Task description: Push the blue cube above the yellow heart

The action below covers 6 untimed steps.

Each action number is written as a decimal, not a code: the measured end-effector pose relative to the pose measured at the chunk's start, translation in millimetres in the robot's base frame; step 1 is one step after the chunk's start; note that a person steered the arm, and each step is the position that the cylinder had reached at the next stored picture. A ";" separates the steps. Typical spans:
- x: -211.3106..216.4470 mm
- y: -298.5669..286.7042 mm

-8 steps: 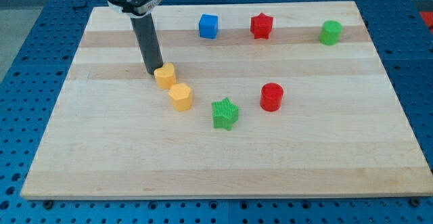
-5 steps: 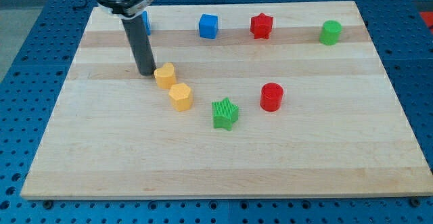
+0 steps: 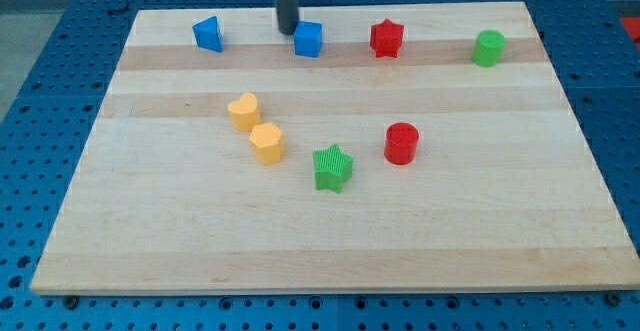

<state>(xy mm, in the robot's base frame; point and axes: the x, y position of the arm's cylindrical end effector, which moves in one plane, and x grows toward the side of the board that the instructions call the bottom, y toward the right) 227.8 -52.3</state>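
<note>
i have no claw, so nothing opens, shuts or holds: my arm ends in a straight dark rod, and my tip (image 3: 287, 29) stands on the wooden board (image 3: 480, 221) near the view's top, just beside the upper left corner of the blue cube (image 3: 308, 39). whether the tip touches the cube i cannot tell; at most a sliver separates them. the rod's upper part is cut off by the view's top edge.

the yellow heart (image 3: 243, 111) lies well below my tip and a little toward the view's left, with a yellow hexagonal block (image 3: 267, 143) touching or nearly touching its lower right side.

left of my tip, on the same band of the board, sits 1 other blue block (image 3: 208, 34), wedge-like, its exact shape hard to make out. right of the cube come 1 red star (image 3: 386, 38) and, far right, 1 green cylinder (image 3: 489, 48). below and right of my tip are 1 green star (image 3: 332, 167) and 1 red cylinder (image 3: 401, 143).

count: 2 blue, 2 yellow, 2 red, 2 green, 8 blocks.
</note>
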 end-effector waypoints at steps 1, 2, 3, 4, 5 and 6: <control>-9.3 25.5; -1.8 23.1; 4.3 12.2; 19.2 8.8; 40.8 9.6; 46.3 18.2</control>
<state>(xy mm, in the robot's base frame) 274.1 -34.1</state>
